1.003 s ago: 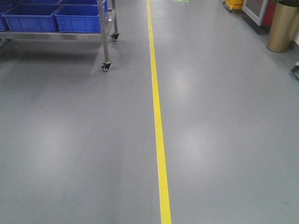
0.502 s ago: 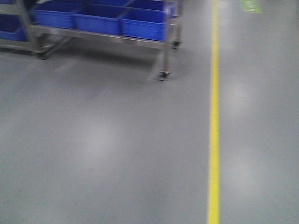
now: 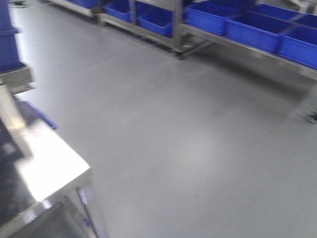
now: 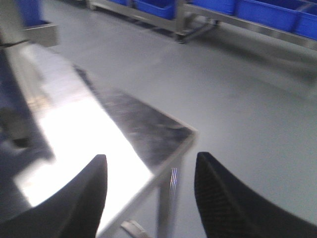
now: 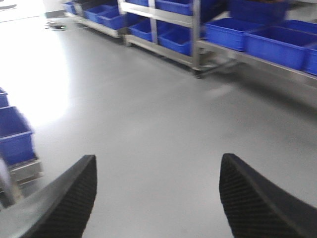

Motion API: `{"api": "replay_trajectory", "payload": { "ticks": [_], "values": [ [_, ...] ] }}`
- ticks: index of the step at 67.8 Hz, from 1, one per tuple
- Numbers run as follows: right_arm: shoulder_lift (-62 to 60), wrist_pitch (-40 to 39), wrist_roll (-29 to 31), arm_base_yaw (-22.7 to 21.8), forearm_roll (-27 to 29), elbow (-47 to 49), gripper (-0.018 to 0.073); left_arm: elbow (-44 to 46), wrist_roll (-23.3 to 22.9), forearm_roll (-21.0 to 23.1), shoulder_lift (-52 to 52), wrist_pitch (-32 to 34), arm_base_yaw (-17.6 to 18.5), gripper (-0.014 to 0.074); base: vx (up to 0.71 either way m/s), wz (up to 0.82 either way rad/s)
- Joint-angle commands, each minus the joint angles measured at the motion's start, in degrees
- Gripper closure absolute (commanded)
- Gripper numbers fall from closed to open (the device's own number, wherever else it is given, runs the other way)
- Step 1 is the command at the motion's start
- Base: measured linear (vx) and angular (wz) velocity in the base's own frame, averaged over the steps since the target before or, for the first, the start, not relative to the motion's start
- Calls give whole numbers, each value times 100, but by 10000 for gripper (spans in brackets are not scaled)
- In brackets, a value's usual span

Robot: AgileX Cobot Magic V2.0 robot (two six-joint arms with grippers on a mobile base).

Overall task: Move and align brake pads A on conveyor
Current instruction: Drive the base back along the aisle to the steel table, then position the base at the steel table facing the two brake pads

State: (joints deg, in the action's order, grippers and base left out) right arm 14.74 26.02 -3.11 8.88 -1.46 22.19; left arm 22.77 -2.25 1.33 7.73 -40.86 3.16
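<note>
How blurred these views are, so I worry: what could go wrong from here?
The steel table's corner sits near in the front view, so the base might clip it. The open left gripper hangs over that corner and could snag. No brake pads show clearly, so alignment cannot be checked.

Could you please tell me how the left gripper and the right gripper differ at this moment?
The left gripper hangs over the corner of the shiny steel table; the right gripper hangs over bare grey floor. The left jaws look closer together than the right jaws. Both are open and empty.
</note>
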Motion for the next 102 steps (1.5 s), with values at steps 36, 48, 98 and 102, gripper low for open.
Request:
{"api": "replay_trajectory", "payload": {
  "ticks": [36, 48, 98, 102],
  "values": [
    [63, -424, 2, -26, -42, 149, 54, 137, -22, 31, 63, 377, 19, 225, 22, 88],
    [63, -424, 2, -26, -42, 149, 54, 137, -22, 31, 63, 378, 19, 225, 17, 79],
    [63, -424, 2, -26, -42, 149, 54, 137, -22, 31, 63, 378, 19, 225, 7, 30],
    [63, -424, 2, -26, -42, 149, 54, 137, -22, 31, 63, 378, 19, 225, -1, -6]
  ]
}}
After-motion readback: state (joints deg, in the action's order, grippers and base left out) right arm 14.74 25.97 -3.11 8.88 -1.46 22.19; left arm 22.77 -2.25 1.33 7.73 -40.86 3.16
